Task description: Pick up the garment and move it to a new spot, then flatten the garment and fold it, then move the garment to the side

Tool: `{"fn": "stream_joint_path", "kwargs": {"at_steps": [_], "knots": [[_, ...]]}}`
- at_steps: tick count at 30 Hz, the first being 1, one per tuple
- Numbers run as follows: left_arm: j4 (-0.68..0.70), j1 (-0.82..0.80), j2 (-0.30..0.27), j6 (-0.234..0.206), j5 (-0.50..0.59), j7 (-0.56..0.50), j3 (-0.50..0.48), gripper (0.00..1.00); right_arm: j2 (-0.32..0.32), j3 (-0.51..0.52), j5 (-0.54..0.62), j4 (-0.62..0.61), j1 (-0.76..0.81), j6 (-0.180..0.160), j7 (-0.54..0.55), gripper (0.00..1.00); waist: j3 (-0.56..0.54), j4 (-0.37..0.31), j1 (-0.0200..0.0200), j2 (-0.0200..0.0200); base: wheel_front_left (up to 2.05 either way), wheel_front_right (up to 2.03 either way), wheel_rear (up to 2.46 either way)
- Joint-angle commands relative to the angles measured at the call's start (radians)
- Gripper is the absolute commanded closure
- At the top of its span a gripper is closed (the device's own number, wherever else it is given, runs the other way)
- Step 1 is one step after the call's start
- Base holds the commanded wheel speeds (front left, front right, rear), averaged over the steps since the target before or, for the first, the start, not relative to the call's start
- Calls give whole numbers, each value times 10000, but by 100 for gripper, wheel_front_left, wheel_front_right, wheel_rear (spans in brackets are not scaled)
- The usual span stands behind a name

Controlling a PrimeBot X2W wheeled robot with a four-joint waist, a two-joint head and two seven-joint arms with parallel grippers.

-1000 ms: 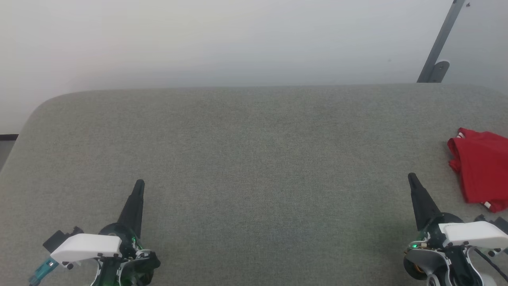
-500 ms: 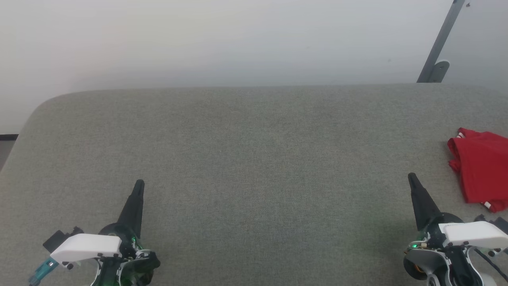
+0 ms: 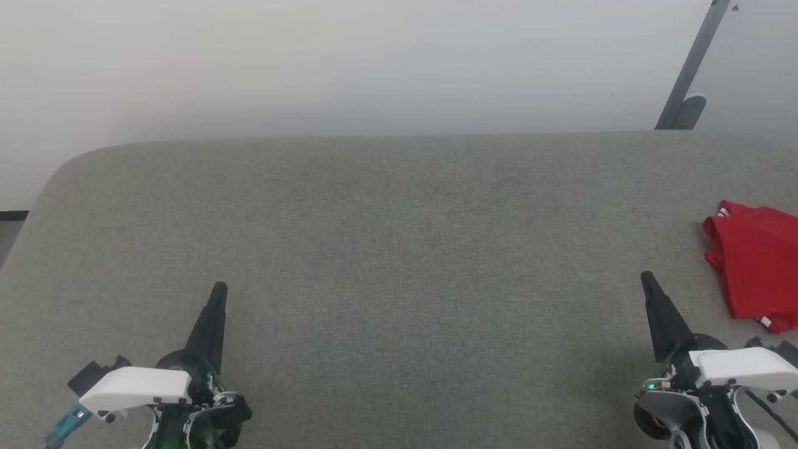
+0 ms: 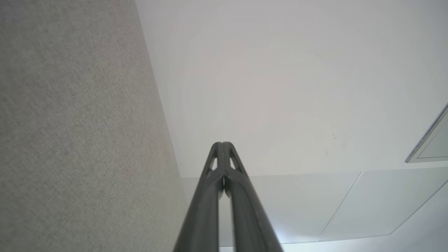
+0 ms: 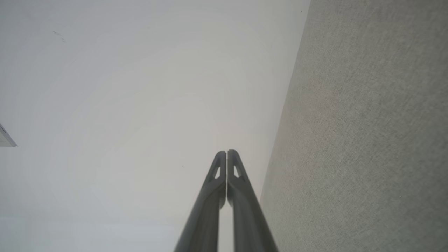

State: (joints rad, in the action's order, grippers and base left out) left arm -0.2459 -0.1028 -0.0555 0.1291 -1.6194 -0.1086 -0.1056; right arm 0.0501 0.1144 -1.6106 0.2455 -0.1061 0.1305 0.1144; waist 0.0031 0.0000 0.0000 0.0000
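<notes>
**Both arms idle, nothing moved**

No change since a second ago. The folded red fabric garment (image 3: 757, 268) lies at the right edge of the grey felt-like table (image 3: 399, 237), near the right gripper (image 3: 647, 276). Wrist views show the right gripper and the left gripper (image 4: 222, 144) with fingertips pressed together, holding nothing.

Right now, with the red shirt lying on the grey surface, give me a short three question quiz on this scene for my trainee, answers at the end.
1. True or false: the right claw is gripping the garment.
2. In the head view, where on the grey padded surface does the garment lie? A) far left B) centre C) right edge
3. Fill in: in its wrist view, the left claw has its fingers ____ (open or shut).

Key:
1. False. It is shut on nothing and is apart from the garment.
2. C.
3. Shut.
</notes>
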Motion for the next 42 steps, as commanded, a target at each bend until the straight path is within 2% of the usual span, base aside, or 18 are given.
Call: {"fn": "stream_joint_path", "kwargs": {"at_steps": [1,42], "knots": [[-1,-120,8,28,23,-34,-39,100,-27,0,-42,0,-59,4,19,100,0,0,0,0,0,0,0],[-1,-126,34,28,54,-52,-74,100,-25,-4,-44,-1,-59,4,17,100,0,0,0,0,0,0,0]]}}
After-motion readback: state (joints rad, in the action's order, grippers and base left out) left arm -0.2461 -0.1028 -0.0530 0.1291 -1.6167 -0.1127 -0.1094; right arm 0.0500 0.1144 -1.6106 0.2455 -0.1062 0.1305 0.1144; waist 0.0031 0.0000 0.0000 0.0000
